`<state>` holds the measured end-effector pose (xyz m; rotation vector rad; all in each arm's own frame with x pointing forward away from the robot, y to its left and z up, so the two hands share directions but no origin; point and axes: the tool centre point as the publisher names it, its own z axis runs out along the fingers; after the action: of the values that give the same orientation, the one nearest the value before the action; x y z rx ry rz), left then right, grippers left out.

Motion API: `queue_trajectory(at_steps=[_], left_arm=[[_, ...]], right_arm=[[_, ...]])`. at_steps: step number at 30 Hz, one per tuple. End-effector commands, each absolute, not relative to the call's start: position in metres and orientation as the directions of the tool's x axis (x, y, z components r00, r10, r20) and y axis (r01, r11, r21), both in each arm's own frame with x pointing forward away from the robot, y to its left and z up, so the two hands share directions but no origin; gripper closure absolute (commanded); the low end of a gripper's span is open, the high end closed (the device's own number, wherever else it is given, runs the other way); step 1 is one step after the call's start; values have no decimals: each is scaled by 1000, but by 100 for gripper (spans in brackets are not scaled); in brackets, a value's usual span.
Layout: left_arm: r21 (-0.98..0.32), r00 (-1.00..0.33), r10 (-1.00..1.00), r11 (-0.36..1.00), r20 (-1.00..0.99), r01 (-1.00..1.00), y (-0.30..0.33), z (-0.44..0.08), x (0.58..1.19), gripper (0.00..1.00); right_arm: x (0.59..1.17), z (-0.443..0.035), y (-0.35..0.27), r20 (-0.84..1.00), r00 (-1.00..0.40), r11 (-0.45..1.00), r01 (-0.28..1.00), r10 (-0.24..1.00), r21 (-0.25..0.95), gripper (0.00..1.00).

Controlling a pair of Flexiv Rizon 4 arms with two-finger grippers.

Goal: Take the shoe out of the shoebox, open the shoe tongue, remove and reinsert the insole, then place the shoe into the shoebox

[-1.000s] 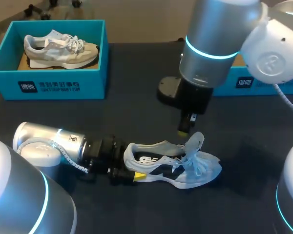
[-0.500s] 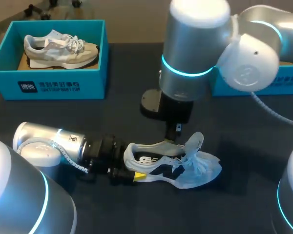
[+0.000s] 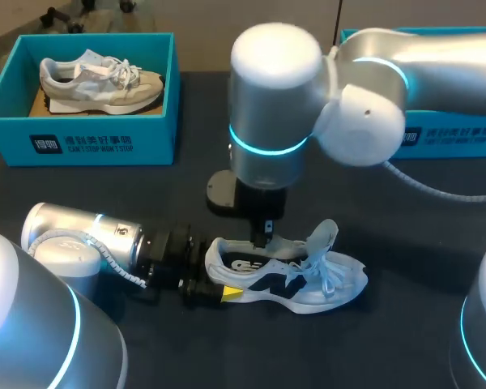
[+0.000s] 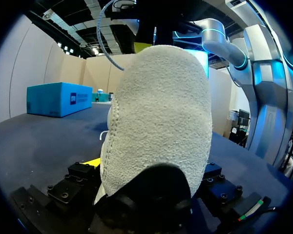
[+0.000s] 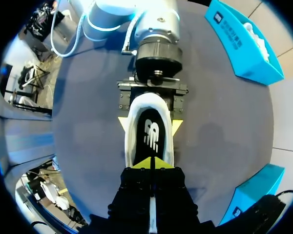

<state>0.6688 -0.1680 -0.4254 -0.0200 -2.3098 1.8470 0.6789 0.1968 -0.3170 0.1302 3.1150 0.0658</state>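
A white and black shoe [image 3: 296,282] lies on its sole on the dark table, toe to the right, tongue [image 3: 324,235] lifted and laces loose. My left gripper [image 3: 223,275] lies flat at the heel, its wide-set yellow tips pressing both sides of the shoe [image 5: 149,105]. The left wrist view is filled by the fuzzy white heel [image 4: 156,112]. My right gripper [image 3: 263,235] hangs straight down over the shoe's mouth, shut, with its tips [image 5: 153,163] just above the black insole [image 5: 150,134] and nothing seen between them.
A blue shoebox [image 3: 81,142] at the back left holds a beige shoe [image 3: 101,77]. A second blue shoebox [image 3: 449,134] stands at the back right, partly behind my right arm. Both boxes show at the table's edge in the right wrist view.
My right arm has swung left and dropped, bringing its shut gripper from beside the tongue to the shoe's mouth. The left gripper and the shoe have stayed put.
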Motion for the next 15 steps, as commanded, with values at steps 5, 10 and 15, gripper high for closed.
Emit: queue_trajectory(at_steps=[5,10,15], left_arm=[[-968,-983,124,229,135,-104,-166,-430,668,100],[-968,-983,124,229,135,-104,-166,-430,668,100],[-968,-983,124,229,135,-104,-166,-430,668,100]], right_arm=[[676,-342,210,-39,-997,997,72,73,21,100],[675,-350,207,-71,-996,998,60,61,17,100],[676,-361,197,-88,-993,997,76,78,27,100]])
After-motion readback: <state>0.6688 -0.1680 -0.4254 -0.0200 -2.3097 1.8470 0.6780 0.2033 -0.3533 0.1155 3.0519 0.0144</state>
